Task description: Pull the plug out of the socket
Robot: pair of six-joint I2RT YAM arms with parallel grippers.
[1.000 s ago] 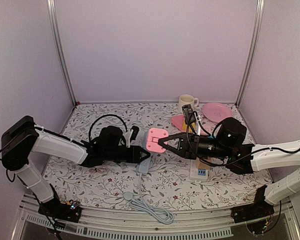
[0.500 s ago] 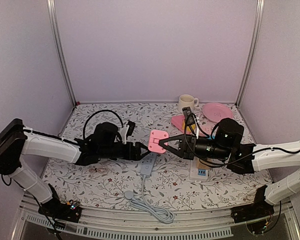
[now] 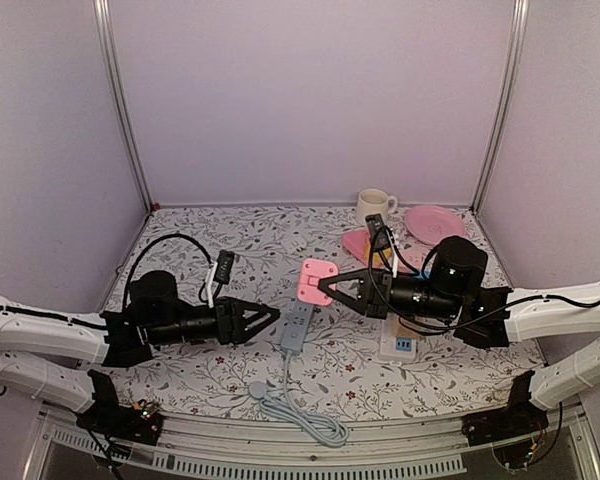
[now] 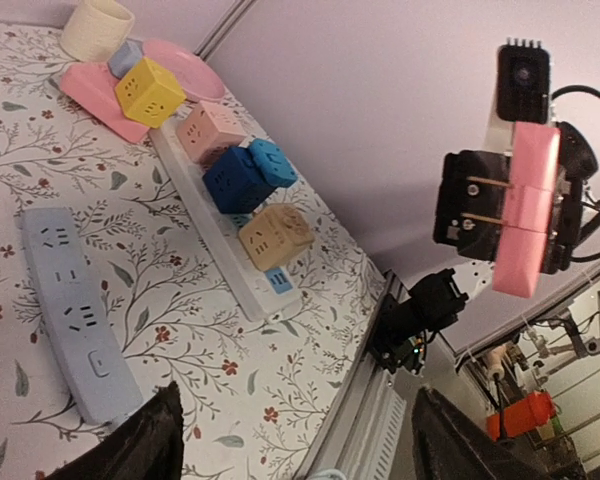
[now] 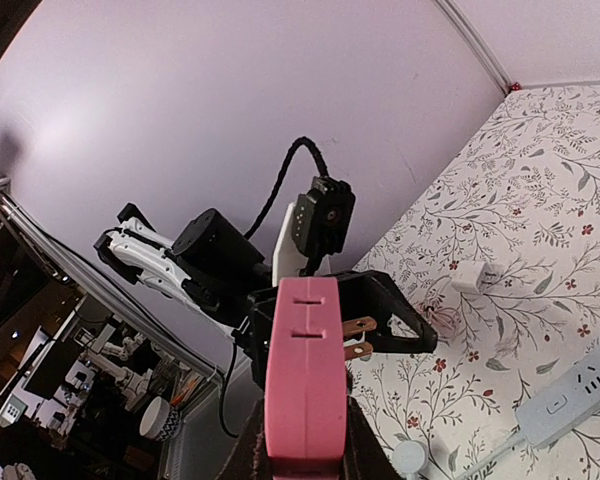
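The pink plug (image 3: 315, 281) hangs in the air above the table, pulled free, its two brass prongs bare. My right gripper (image 3: 327, 288) is shut on it. In the right wrist view the plug (image 5: 307, 385) fills the space between the fingers of my right gripper (image 5: 306, 456). The socket, a grey-blue power strip (image 3: 297, 326), lies flat on the table below and left of the plug. My left gripper (image 3: 268, 320) stands open just left of the strip, holding nothing. The left wrist view shows the strip (image 4: 70, 310), the plug (image 4: 528, 215) and my open left gripper (image 4: 300, 450).
A white power strip with coloured cube adapters (image 3: 398, 340) lies under my right arm. A cup (image 3: 375, 205), a pink plate (image 3: 435, 222) and a pink board (image 3: 357, 243) stand at the back right. The grey strip's cable (image 3: 302, 416) coils at the front edge. A small white charger (image 5: 472, 277) lies at the left.
My left gripper has opened, let go of the grey-blue strip and drawn back to the left. The strip now lies on the table. The right gripper with the plug has barely moved.
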